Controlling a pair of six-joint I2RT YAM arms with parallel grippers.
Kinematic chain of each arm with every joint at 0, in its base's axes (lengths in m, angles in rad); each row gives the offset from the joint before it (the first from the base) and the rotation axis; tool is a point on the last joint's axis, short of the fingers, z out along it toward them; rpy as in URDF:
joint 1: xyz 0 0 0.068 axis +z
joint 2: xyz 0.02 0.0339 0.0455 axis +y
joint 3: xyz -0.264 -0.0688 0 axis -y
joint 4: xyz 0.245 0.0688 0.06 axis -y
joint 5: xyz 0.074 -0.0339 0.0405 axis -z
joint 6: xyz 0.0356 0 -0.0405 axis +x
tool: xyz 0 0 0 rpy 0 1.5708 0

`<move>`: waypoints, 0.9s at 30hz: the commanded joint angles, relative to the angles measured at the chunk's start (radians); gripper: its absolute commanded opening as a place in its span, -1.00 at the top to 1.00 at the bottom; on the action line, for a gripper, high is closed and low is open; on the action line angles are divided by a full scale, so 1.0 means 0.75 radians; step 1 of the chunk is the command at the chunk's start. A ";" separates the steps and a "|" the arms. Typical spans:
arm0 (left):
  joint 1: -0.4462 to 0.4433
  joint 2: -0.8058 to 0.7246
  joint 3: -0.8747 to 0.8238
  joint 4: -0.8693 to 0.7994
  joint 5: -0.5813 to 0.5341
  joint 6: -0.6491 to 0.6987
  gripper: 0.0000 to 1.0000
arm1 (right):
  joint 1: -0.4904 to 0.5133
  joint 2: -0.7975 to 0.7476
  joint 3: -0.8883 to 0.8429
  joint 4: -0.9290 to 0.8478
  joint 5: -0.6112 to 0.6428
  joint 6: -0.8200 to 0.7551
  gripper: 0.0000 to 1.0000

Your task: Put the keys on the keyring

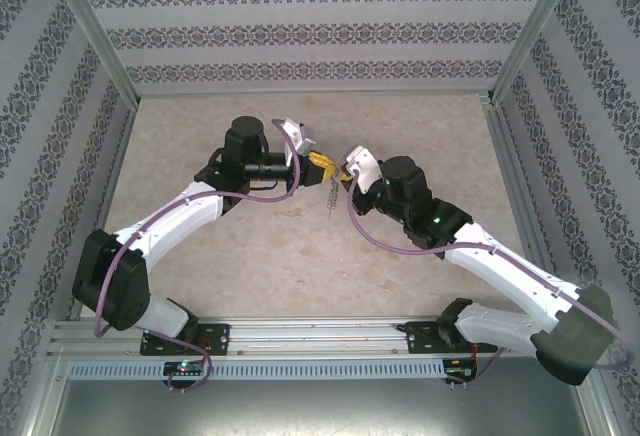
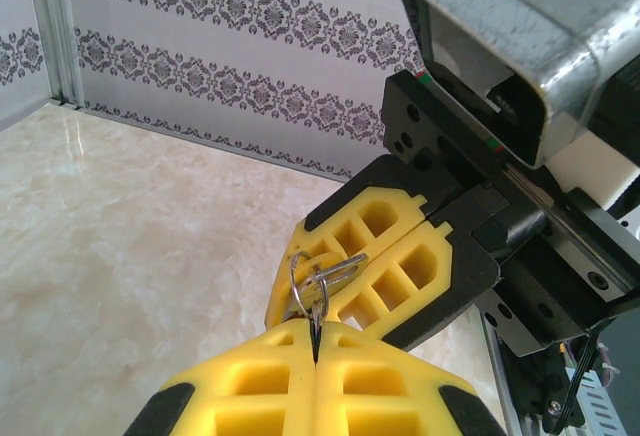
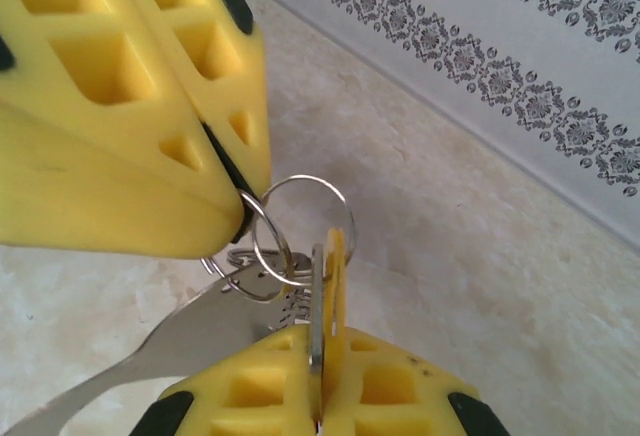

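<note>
My two grippers meet tip to tip above the middle of the table. The left gripper (image 1: 316,162) (image 2: 315,334) is shut on a silver split ring (image 2: 303,291) of the keyring (image 3: 262,248). The keyring's grey metal loop (image 3: 150,351) and chain links (image 3: 292,308) hang below it, seen as a thin dangling strand (image 1: 330,201) from above. The right gripper (image 1: 345,170) (image 3: 322,344) is shut on the key (image 3: 336,274), whose yellow head and silver metal stick up edge-on from the fingertips. A larger silver ring (image 3: 345,218) loops around the key's head; whether it is threaded I cannot tell.
The beige marble-look table top (image 1: 300,266) lies below the held things. Patterned walls with aluminium posts (image 1: 95,41) enclose the workspace on three sides. The right arm's black and silver wrist body (image 2: 520,76) stands close in front of the left wrist camera.
</note>
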 commanded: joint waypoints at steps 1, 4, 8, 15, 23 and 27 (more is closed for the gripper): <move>-0.023 -0.037 0.055 0.000 0.007 0.037 1.00 | 0.012 0.009 -0.005 -0.016 0.050 0.012 1.00; -0.022 -0.036 0.053 0.006 0.009 0.032 1.00 | 0.013 0.009 -0.029 -0.010 0.064 0.024 1.00; -0.024 -0.036 0.054 0.016 0.012 0.025 1.00 | 0.009 0.009 -0.038 -0.010 0.069 0.032 1.00; -0.023 -0.035 0.049 0.037 0.019 0.008 1.00 | -0.002 0.003 -0.047 -0.009 0.061 0.041 1.00; -0.025 -0.030 0.046 0.038 0.022 0.006 1.00 | -0.001 -0.041 -0.006 -0.014 0.019 0.049 1.00; -0.028 -0.026 0.047 0.047 0.025 0.000 1.00 | 0.001 -0.039 0.020 -0.010 -0.008 0.052 1.00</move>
